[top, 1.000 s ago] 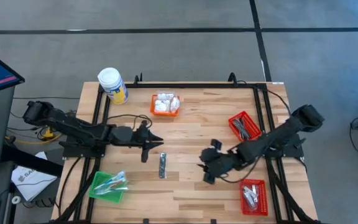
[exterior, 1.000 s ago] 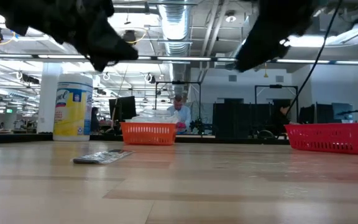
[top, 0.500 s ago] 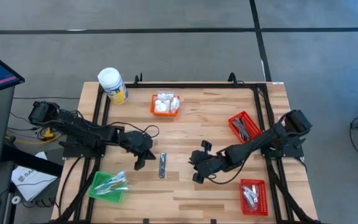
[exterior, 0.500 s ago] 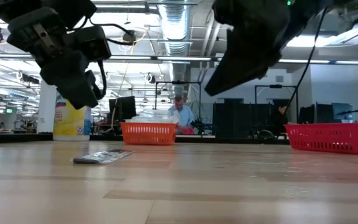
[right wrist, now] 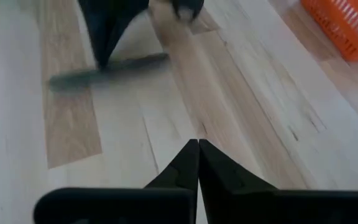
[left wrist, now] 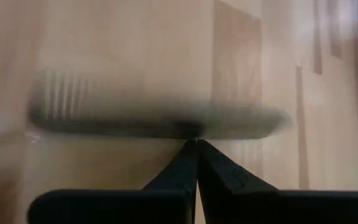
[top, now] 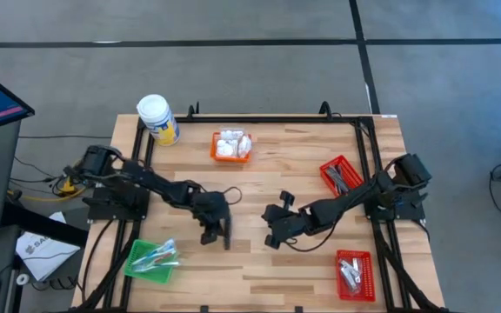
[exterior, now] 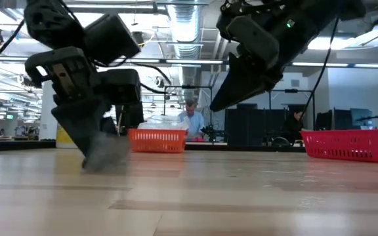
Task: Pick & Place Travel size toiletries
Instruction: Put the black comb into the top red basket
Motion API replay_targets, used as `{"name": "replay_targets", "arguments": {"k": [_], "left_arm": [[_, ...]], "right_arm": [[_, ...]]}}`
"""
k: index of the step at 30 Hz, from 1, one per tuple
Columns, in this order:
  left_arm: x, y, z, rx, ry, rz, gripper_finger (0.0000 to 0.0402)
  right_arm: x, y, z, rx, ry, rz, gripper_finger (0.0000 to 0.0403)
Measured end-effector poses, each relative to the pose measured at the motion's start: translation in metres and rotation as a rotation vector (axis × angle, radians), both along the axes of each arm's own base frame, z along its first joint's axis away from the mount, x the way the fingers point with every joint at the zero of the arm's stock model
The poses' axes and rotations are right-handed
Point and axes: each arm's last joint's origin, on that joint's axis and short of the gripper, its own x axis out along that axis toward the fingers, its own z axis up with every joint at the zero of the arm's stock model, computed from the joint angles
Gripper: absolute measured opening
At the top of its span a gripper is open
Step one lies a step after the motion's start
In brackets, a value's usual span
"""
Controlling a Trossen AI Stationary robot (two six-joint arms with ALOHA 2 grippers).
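Note:
A slim dark sachet (top: 228,240), one of the travel size toiletries, is tipped up on edge over the wooden table left of centre. It shows blurred in the left wrist view (left wrist: 160,119) and the right wrist view (right wrist: 107,70). My left gripper (top: 219,231) is shut and slants down, with its tips at the sachet (left wrist: 196,143). My right gripper (top: 269,236) is shut and hangs above the table a little to the sachet's right, holding nothing (right wrist: 197,144). In the low view it hangs clear of the wood (exterior: 216,106). My left gripper pinches the sachet with its fingertips (left wrist: 191,149) at the middle of one long edge (left wrist: 188,130). It comes slanting down from the table's left and stands across the sachet. The sachet is tipped up off the table (exterior: 113,156).
An orange basket (top: 231,146) of white packets stands at the back. Two red baskets (top: 342,176) (top: 353,271) stand at the right and a green one (top: 153,259) at the near left. A white-lidded jar (top: 157,119) is at the far left. A person sits beyond the table (exterior: 190,117).
My left gripper has sunk and tipped downward, going toward the table's right and near edge until its tips reach the sachet. My right gripper has gone down and toward the table's left, nearer the sachet, and has shut.

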Motion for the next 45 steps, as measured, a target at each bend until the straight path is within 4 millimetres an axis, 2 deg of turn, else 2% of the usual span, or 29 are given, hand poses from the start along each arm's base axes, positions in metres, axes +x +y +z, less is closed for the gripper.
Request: {"name": "replay_targets", "arguments": {"k": [5,10,14,21,30,37,41,45], "left_arm": [[0.015,-0.003,-0.004,-0.012,-0.004,-0.044,0.0001],[0.025,-0.001,0.002,0.071,-0.061,-0.035,0.0001],[0.037,0.001,0.012,0.162,-0.152,-0.005,0.0001],[0.053,-0.001,0.027,0.239,-0.346,0.026,0.0001],[0.049,-0.004,0.024,0.195,-0.294,0.007,0.0001],[0.047,0.0,0.022,0.195,-0.255,0.033,0.0001],[0.048,0.002,0.022,0.199,-0.254,0.04,0.0001],[0.047,0.002,0.022,0.2,-0.247,0.038,0.0001]], "right_arm": [[-0.017,-0.006,-0.01,0.093,-0.168,0.027,0.0001],[-0.043,-0.016,-0.015,0.186,-0.407,0.086,0.0],[-0.053,-0.02,-0.016,0.198,-0.494,0.1,0.0],[-0.053,-0.02,-0.019,0.17,-0.483,0.116,0.0],[-0.055,-0.032,-0.032,0.248,-0.363,0.006,0.0],[-0.054,-0.036,-0.033,0.299,-0.342,0.018,0.0],[-0.044,-0.03,-0.033,0.287,-0.345,0.036,0.0],[-0.023,-0.019,-0.047,0.246,-0.261,0.062,0.0]]}}
